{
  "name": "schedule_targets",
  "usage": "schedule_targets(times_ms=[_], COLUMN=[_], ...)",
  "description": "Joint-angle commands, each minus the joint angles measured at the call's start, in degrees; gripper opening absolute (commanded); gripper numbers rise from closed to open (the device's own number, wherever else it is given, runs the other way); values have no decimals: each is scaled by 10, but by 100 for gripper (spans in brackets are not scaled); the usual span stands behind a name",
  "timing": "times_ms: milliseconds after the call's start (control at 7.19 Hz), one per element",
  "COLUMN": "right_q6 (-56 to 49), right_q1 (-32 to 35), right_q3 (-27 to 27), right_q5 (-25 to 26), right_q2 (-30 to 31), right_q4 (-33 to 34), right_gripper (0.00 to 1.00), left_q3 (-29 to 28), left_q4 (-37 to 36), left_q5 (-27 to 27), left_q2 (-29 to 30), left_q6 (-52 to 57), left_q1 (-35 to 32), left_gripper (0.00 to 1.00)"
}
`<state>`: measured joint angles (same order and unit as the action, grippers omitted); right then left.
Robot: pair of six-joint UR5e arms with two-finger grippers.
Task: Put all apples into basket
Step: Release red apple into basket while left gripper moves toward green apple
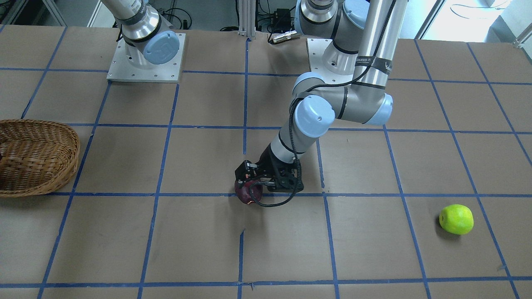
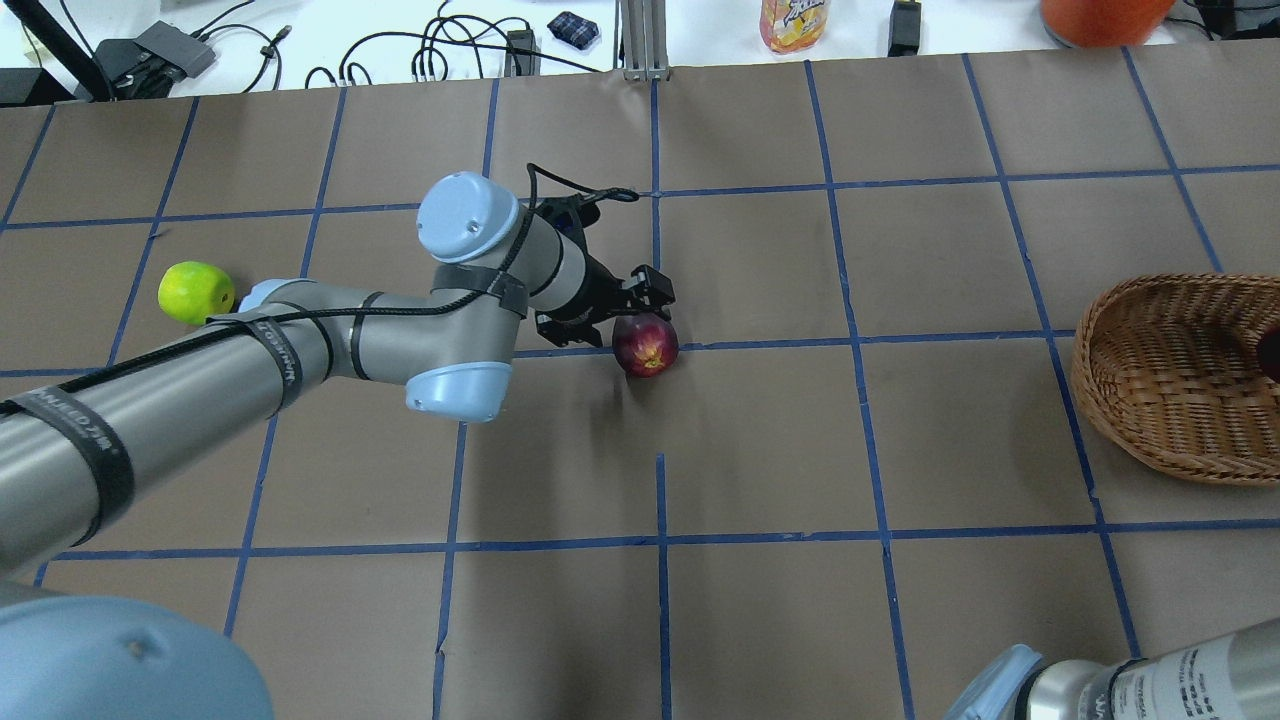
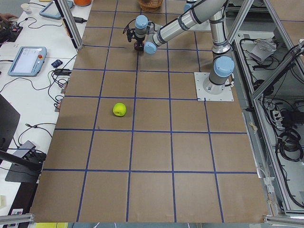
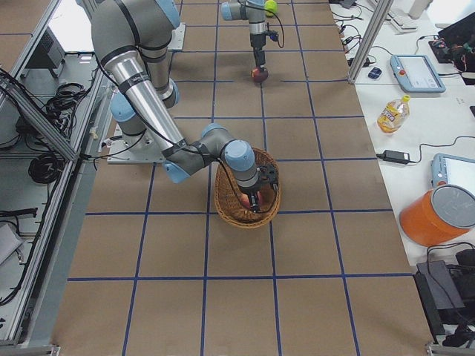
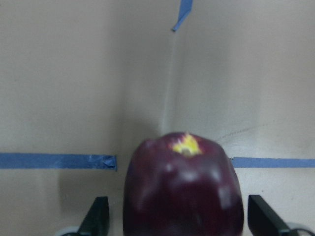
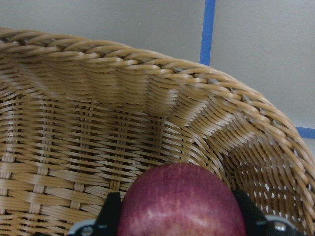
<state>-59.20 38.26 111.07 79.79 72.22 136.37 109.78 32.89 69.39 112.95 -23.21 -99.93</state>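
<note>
straddling maroon apple [image 2: 645, 345], left pincer [image 5: 177, 222] spread apart; right pincer [image 6: 178, 223] releases red apple [image 6: 181, 196] inside basket [image 6: 98, 123]

Left claw [image 3: 137, 42] at dark apple [image 3: 138, 47], green apple [image 3: 119, 109] well apart on table [image 3: 190, 156]

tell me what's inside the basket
A red apple, being released by the right gripper, is in the basket. The floor beneath it is covered.
</note>
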Motion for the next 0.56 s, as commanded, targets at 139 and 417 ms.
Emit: schedule_targets(times_ms=[139,417], right_q6=[4,7], right_q1=[19,89], right_q3=[-10,-35], right_q5=[2,-2], right_q2=[43,77], right_q4=[-51,-92], right_gripper=[100,100], left_q3=[10,11], left_q4=[57,185], left_q5=[10,10], left_q2=[-91,-133], left_q6=[122,394], left_q1=[113,252], left_gripper=[100,100])
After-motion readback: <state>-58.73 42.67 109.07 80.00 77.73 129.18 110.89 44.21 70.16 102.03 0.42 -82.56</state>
